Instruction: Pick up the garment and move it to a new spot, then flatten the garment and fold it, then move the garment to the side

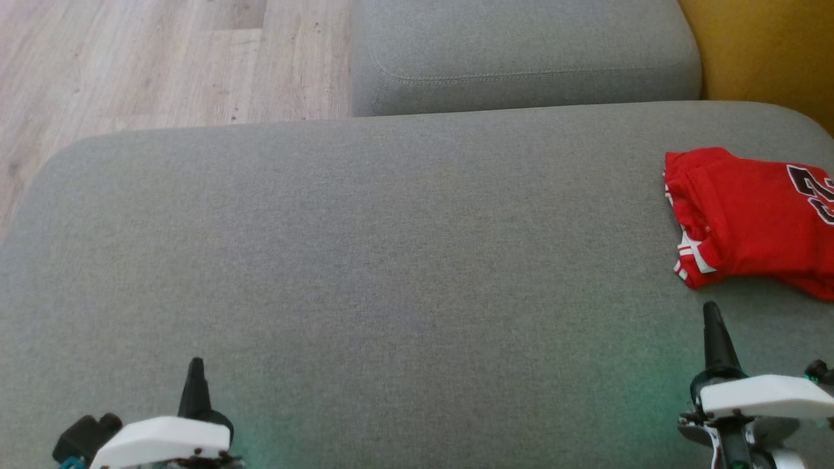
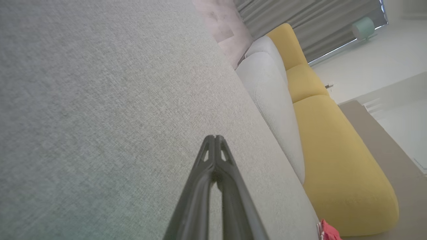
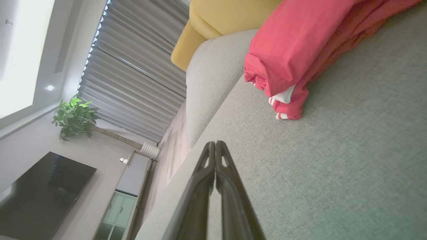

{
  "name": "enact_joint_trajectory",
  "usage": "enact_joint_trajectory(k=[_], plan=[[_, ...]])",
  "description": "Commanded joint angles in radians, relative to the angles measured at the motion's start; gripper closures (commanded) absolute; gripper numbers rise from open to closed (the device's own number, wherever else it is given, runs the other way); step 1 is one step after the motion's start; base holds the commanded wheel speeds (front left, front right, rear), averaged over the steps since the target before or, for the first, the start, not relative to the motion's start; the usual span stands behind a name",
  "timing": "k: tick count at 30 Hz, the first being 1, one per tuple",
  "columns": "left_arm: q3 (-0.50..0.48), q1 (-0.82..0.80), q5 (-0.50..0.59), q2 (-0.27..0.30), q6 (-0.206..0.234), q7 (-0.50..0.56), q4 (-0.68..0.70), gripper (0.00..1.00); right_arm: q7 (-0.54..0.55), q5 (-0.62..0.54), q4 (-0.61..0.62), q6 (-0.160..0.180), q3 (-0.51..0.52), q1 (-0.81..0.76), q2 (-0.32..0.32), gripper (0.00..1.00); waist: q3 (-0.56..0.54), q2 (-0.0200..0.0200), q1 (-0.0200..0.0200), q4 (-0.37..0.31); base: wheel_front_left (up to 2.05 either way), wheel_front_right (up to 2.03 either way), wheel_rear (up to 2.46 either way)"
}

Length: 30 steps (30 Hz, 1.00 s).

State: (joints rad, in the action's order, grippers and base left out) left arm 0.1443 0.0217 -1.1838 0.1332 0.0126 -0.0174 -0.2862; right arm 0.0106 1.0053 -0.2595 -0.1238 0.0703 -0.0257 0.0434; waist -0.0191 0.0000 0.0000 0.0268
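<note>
Here we are over the broad grey fabric sofa cushion (image 1: 391, 260), and the red jersey with white trim and a dark number (image 1: 749, 215) sits far out on the robot's right, running off that edge of the head view. It looks bundled into a compact fold rather than spread flat, its long side lying roughly across the cushion, left to right, with a rolled, striped end facing inward. The right hand (image 1: 711, 309) is the one in the running: fingers pressed together, holding nothing, pointing up the cushion with the jersey's near edge just ahead of it and a touch to its right, close but not touching. The left hand (image 1: 195, 365) is shut and empty as well, well apart from the cloth with a wide stretch of bare cushion between them. So any reach for that jersey belongs to the right arm, I'd say: a short push forward and outward, and the fingers would have to part first.
</note>
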Motion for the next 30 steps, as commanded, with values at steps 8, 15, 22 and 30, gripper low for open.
enact_joint_trajectory(k=[8, 15, 22, 30], plan=[[-0.072, -0.066, -0.078, -0.011, -0.031, 0.022, 0.034, 1.0, 0.018, 0.111, 0.028, -0.005, -0.001, 0.065, 0.009, 1.0, 0.004, 0.0, 0.0, -0.004, 0.0, 0.0, 0.0], [-0.102, -0.076, -0.136, -0.023, -0.049, 0.039, 0.035, 1.0, 0.031, 0.193, 0.026, -0.005, 0.006, 0.076, 0.01, 1.0, 0.007, 0.0, 0.0, -0.008, 0.0, 0.0, 0.0], [-0.132, -0.087, -0.194, -0.034, -0.068, 0.057, 0.037, 1.0, 0.045, 0.276, 0.023, -0.005, 0.012, 0.088, 0.01, 1.0, 0.01, 0.0, 0.0, -0.012, 0.0, 0.0, 0.0], [-0.167, -0.099, -0.26, -0.047, -0.089, 0.077, 0.038, 1.0, 0.06, 0.369, 0.021, -0.006, 0.02, 0.101, 0.01, 1.0, 0.013, 0.0, 0.0, -0.016, 0.0, 0.0, 0.0]])
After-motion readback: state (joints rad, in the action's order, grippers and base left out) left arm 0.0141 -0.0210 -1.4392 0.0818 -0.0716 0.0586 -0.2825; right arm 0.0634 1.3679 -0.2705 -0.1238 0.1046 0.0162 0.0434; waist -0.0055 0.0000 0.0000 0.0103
